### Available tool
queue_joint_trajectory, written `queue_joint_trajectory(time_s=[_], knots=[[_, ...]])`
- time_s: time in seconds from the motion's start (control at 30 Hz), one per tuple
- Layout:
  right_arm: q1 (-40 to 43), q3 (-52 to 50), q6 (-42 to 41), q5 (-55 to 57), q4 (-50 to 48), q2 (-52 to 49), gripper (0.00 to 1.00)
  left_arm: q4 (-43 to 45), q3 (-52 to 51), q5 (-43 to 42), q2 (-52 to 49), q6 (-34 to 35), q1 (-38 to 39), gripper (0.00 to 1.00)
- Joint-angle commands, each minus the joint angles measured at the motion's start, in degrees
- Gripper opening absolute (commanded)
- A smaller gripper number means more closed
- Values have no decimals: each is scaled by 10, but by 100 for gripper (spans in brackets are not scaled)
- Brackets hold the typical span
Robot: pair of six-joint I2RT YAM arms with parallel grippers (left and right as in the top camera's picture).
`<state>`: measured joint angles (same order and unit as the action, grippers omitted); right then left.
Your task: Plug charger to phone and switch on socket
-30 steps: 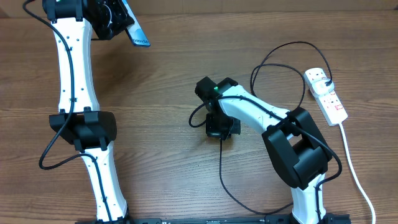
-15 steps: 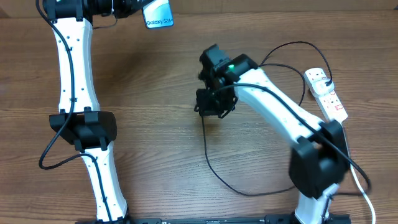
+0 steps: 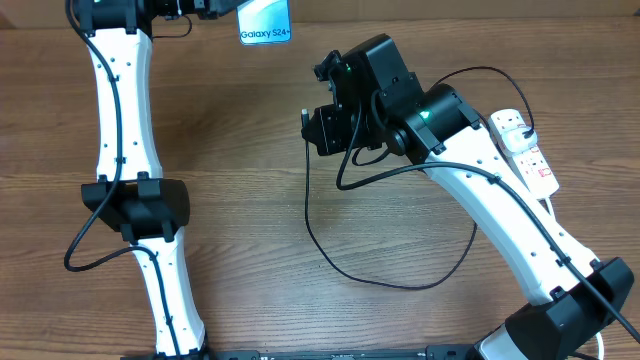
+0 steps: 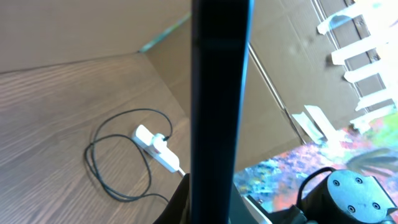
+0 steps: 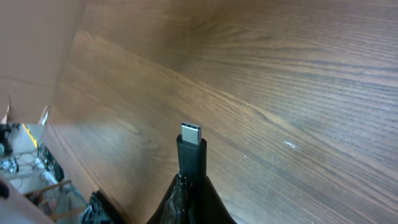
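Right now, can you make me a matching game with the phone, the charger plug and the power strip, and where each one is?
Things:
1. phone
2. charger plug
3. power strip

Places:
A. lying flat on the table
B. held up off the table by the left gripper
C. pinched in the right gripper, metal end sticking out

Pairs: 1-B, 2-C, 3-A
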<state>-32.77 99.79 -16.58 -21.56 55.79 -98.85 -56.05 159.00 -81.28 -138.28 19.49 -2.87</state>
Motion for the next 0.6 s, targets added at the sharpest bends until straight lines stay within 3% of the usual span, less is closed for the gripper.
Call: queue_joint_trajectory(time_s=[0.0,0.17,0.57], knots=[[-10,15,-16,39,-9,6,4,4,12,-37,19,4,14,4],[-27,37,-27,91,-8,6,4,-2,12,19,19,-3,37,4],[-28,45,-34,162,39,6,4,-55,12,87,19,-110,110,4]])
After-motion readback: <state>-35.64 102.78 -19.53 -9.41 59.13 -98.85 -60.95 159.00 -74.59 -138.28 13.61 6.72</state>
